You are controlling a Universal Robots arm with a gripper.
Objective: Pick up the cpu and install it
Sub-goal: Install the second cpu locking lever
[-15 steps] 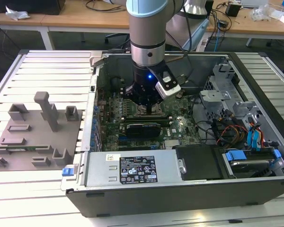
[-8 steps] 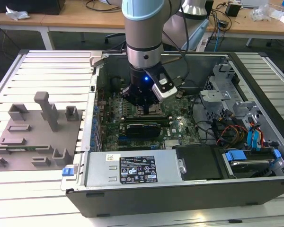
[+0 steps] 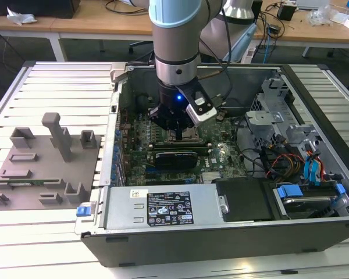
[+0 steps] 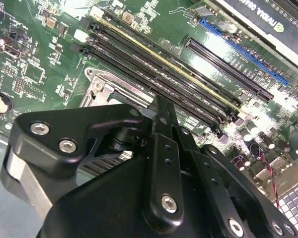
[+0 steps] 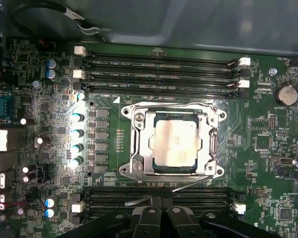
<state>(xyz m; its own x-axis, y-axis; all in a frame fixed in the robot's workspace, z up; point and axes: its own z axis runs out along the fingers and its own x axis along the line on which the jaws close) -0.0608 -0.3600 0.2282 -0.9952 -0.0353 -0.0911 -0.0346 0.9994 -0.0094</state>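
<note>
1. Exterior view. The arm reaches down from the upper middle of the frame into an open computer case (image 3: 314,110) lying on its side on a slatted surface (image 3: 52,87). The end effector (image 3: 177,131) sits low over the motherboard (image 3: 163,157), just above the socket area at frame centre. A long black expansion card (image 3: 175,158) lies just below it in the frame. A grey fixture block (image 3: 46,165) rests on the surface at left, well apart from the work. The case lying flat is presumably what lets the arm come straight down on the board.

2. Second wrist view. The dark linkage of the end effector (image 4: 161,111) takes up the lower half of the frame, its two fingers (image 4: 164,116) pressed together into one narrow blade with no gap and nothing between them: closed, empty. Beyond the tip lie rows of memory slots (image 4: 164,69) and a corner of the socket frame (image 4: 102,89).

3. First wrist view. The cpu (image 5: 175,143) lies flat at frame centre, seated inside the socket frame (image 5: 136,144), pale top up, edges parallel to the frame. It looks already placed. The end effector (image 5: 161,210) enters at bottom centre, short of the socket, not touching the chip. A thin lever (image 5: 196,186) slants down and left from the frame's lower right corner.
</note>
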